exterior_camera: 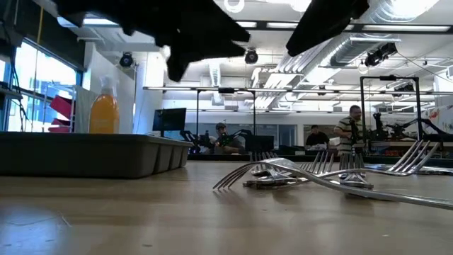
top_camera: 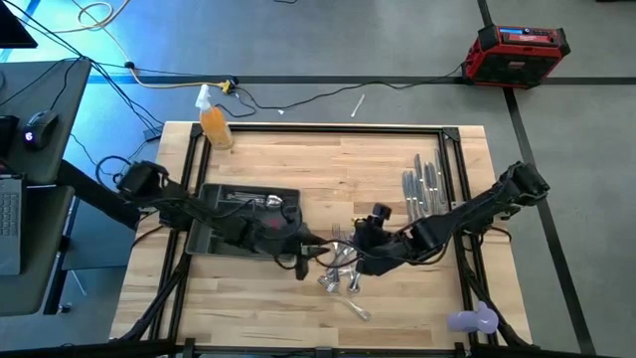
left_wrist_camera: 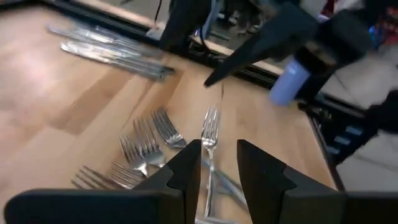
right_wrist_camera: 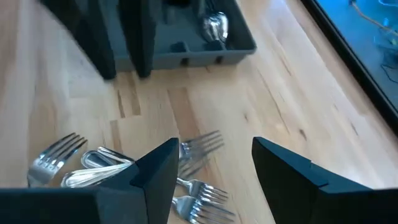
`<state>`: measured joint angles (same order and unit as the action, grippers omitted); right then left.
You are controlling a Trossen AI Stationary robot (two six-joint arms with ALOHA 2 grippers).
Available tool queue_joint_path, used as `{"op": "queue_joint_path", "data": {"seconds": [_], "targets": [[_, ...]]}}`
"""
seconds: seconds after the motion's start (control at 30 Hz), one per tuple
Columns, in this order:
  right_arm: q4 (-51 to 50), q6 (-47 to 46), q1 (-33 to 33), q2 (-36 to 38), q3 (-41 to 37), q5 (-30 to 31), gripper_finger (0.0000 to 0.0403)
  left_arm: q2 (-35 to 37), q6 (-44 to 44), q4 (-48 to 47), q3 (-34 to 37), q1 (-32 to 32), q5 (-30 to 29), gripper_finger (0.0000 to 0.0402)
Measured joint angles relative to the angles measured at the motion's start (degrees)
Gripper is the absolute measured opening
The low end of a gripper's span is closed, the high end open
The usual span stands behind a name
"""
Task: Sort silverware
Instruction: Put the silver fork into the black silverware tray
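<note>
The silverware lies in a loose pile [top_camera: 343, 270] of forks flat on the table's middle, also seen in the low view [exterior_camera: 297, 173]. A row of knives [top_camera: 422, 189] lies flat at the far right. The dark grey tray [top_camera: 221, 195] stands left of the pile with a spoon [right_wrist_camera: 214, 25] in one compartment. My left gripper [top_camera: 306, 251] hangs above the pile's left edge, pointing nearly level toward the right, its fingers [left_wrist_camera: 186, 171] a little apart with a fork [left_wrist_camera: 210, 130] on the table beyond them. My right gripper [top_camera: 363, 239] hovers open over the pile's far side [right_wrist_camera: 199, 146].
An orange bottle [top_camera: 215, 125] stands at the far left corner. A purple object [top_camera: 473, 319] sits at the near right edge. One loose piece [top_camera: 354, 310] lies nearer the front. A black frame [top_camera: 452, 159] runs around the table top. People show in the room behind [exterior_camera: 347, 131].
</note>
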<state>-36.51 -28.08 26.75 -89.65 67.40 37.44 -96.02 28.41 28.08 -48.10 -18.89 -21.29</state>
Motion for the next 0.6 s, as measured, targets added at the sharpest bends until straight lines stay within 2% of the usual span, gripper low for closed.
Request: {"op": "queue_joint_path", "data": {"seconds": [0.13, 0.27, 0.33, 0.43, 0.6], "targets": [[-1.86, -2.22, 0.91, 0.02, 0.34, 1.78, 0.0192, -4.7, 4.94, -15.07, -6.53, 3.87, 2.65, 0.0093], [-3.04, -3.85, 1.13, 0.02, 0.36, 2.79, 0.0192, -10.09, 5.46, -33.02, -15.19, 6.75, 4.41, 0.0117], [-3.15, -4.5, 1.05, 0.02, 0.36, 2.92, 0.0192, -12.29, 5.5, -39.11, -19.25, 7.74, 5.67, 0.0133], [-3.22, -4.51, 1.06, 0.02, 0.36, 3.26, 0.0192, -14.75, 5.5, -43.77, -23.87, 8.84, 7.94, 0.0159], [-4.11, -5.13, 2.06, 0.02, 0.36, 3.72, 0.0192, -16.96, 6.79, -45.79, -28.09, 10.33, 13.86, 0.0195]]}}
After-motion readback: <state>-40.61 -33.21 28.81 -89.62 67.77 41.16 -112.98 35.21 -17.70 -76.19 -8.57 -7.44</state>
